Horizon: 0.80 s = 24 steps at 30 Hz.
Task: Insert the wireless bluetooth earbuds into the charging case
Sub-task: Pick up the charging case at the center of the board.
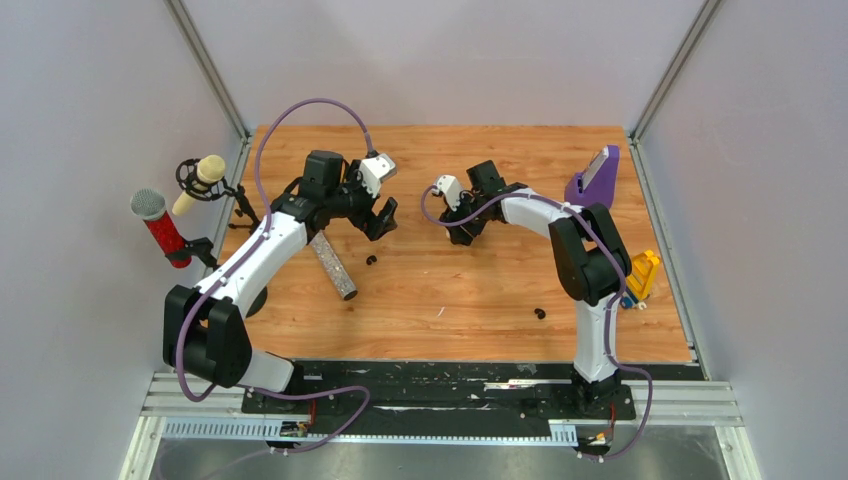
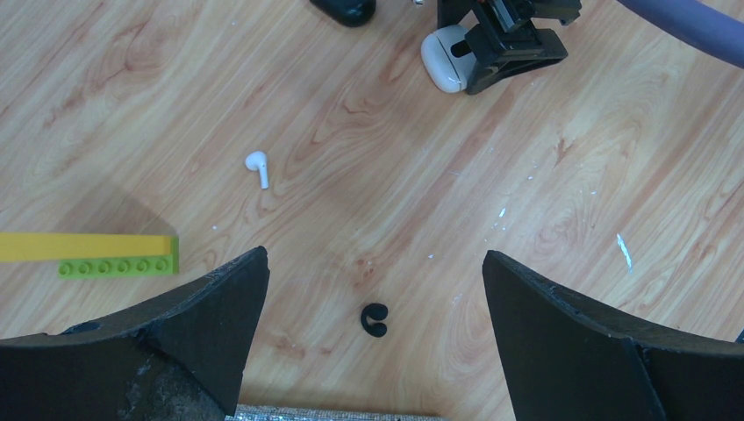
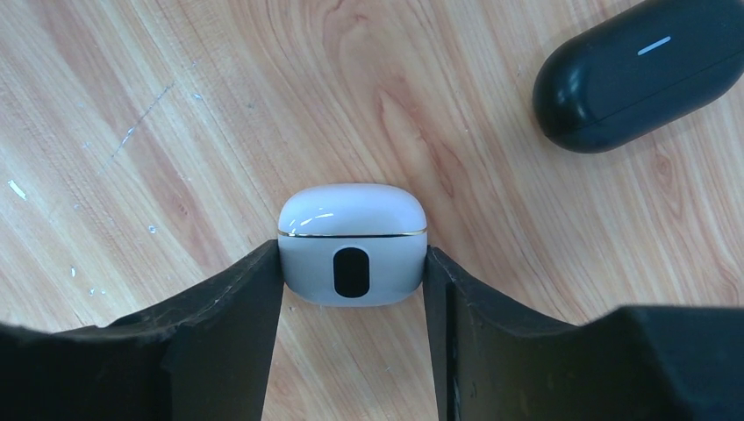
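Note:
A closed white charging case (image 3: 352, 246) lies on the wooden table, and my right gripper (image 3: 352, 256) is shut on it, a finger against each side. The same white case (image 2: 446, 60) shows at the top of the left wrist view, inside the right gripper (image 2: 513, 48). Beside it lies a closed black case (image 3: 640, 74). My left gripper (image 2: 375, 272) hangs open above a black earbud (image 2: 375, 319) without touching it. A white earbud (image 2: 257, 167) with a short stem lies further off to the left. Another black earbud (image 1: 540, 313) lies near the table's front.
A glittery silver cylinder (image 1: 333, 265) lies just left of the left gripper (image 1: 383, 218). A red microphone (image 1: 160, 225) and a beige one (image 1: 200, 180) stand at the left edge. A purple stand (image 1: 595, 175) and a yellow object (image 1: 642, 275) sit right. A green-and-yellow brick (image 2: 114, 259) lies nearby.

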Each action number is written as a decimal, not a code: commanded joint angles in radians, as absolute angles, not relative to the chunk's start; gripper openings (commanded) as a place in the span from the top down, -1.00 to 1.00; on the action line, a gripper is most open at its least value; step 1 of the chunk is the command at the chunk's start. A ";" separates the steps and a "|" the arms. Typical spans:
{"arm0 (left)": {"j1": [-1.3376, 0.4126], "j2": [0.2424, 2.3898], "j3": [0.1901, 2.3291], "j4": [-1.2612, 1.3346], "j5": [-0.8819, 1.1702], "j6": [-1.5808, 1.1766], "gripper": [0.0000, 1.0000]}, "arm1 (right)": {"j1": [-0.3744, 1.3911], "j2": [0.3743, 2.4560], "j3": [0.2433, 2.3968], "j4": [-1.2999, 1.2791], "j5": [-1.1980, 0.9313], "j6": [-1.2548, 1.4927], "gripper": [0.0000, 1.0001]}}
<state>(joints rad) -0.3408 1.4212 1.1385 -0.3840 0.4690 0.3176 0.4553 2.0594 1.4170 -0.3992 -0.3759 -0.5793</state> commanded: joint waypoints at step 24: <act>-0.346 1.532 1.325 -0.346 0.498 0.109 -1.00 | 0.447 1.548 1.227 -0.327 -0.345 -0.646 0.13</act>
<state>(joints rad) -0.3408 1.5150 1.2304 -0.3573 0.4088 0.1715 0.4473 1.6680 1.2808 -0.3824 -0.3466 -0.6163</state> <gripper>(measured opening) 1.000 0.569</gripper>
